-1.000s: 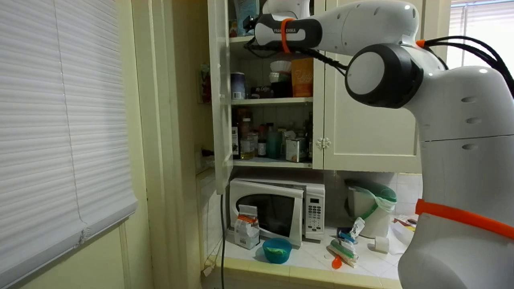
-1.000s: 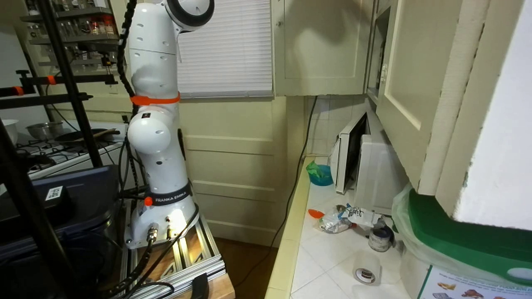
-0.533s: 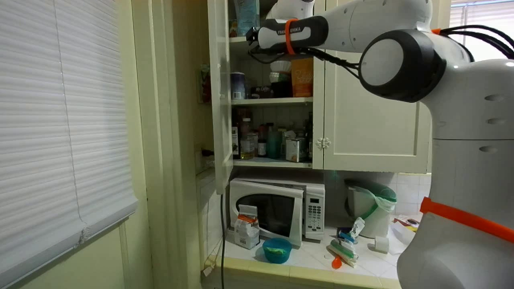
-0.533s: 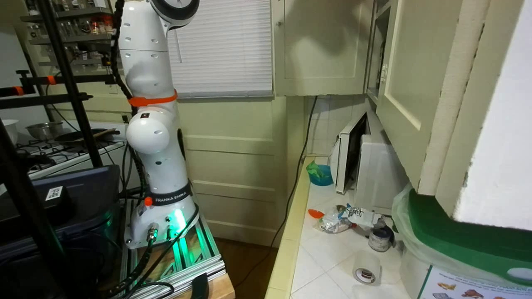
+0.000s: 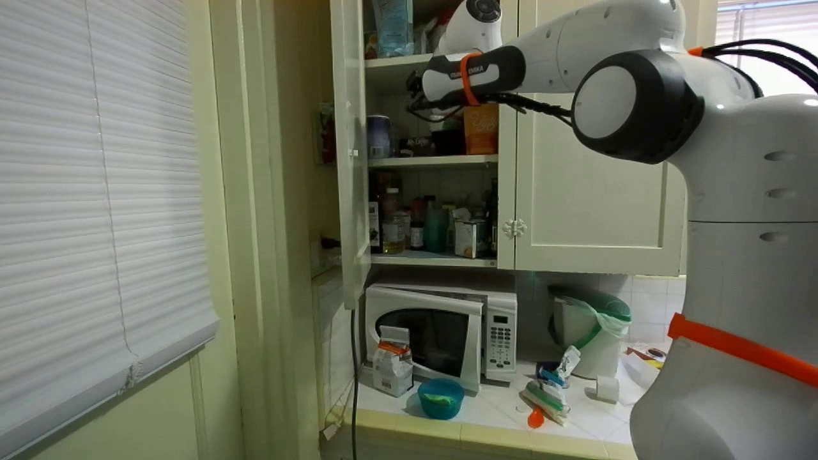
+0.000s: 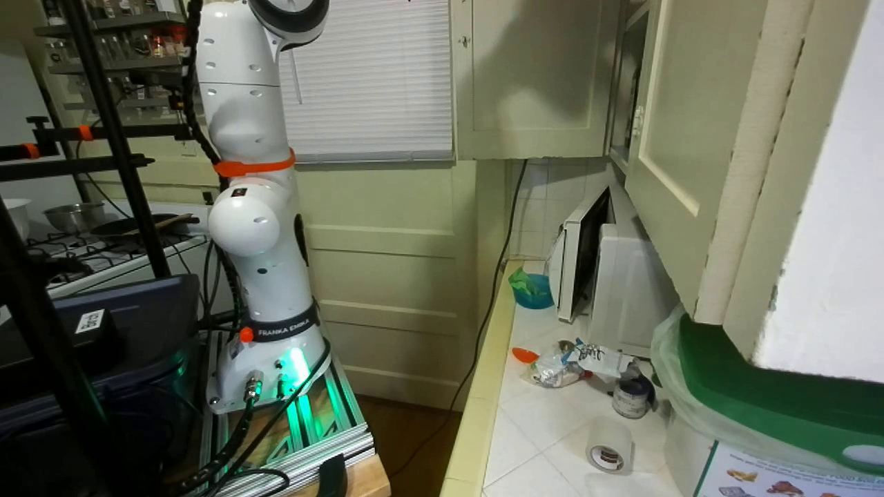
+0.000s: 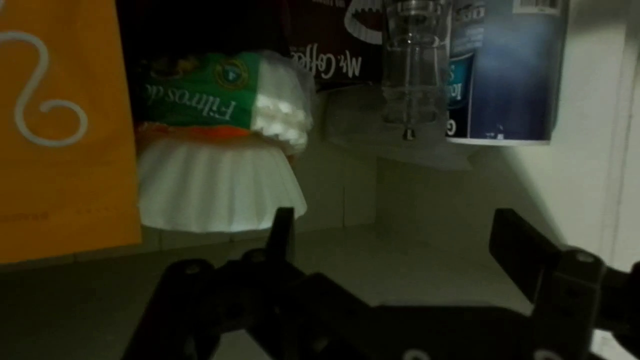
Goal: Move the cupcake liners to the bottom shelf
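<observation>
The end effector (image 7: 395, 215) is pointed, with its fingers spread wide apart, into the level of the middle shelf (image 5: 434, 261). On that level the cupcake liners (image 7: 220, 187) are seated on a green-labelled packet (image 7: 205, 92); in an exterior view they are largely hidden by the arm (image 5: 607, 105). They are flanked by an orange bag (image 5: 481, 133) on the right and a blue canister (image 5: 378, 136) farther left. In the inverted wrist view their rim is overlapped by one fingertip (image 7: 284, 227); whether it is touched cannot be told.
</observation>
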`<state>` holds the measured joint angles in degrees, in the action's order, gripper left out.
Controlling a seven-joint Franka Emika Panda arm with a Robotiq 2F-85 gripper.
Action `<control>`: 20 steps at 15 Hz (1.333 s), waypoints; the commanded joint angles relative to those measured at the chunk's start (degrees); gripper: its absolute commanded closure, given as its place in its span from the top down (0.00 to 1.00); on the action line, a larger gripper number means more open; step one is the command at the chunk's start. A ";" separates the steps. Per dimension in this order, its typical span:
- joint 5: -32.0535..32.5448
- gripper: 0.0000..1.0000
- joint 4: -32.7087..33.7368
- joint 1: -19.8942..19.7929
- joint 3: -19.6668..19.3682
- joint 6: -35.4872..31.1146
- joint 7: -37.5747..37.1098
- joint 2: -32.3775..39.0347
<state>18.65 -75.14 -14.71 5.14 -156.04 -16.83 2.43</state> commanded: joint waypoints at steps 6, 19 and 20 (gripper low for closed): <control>9.51 1.00 4.87 0.11 -0.88 2.49 3.46 3.64; 24.97 1.00 15.23 0.78 -2.45 1.78 16.40 11.91; 25.80 1.00 15.93 0.87 -2.41 1.92 16.76 12.46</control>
<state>41.34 -63.18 -14.62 3.36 -154.61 -1.57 12.19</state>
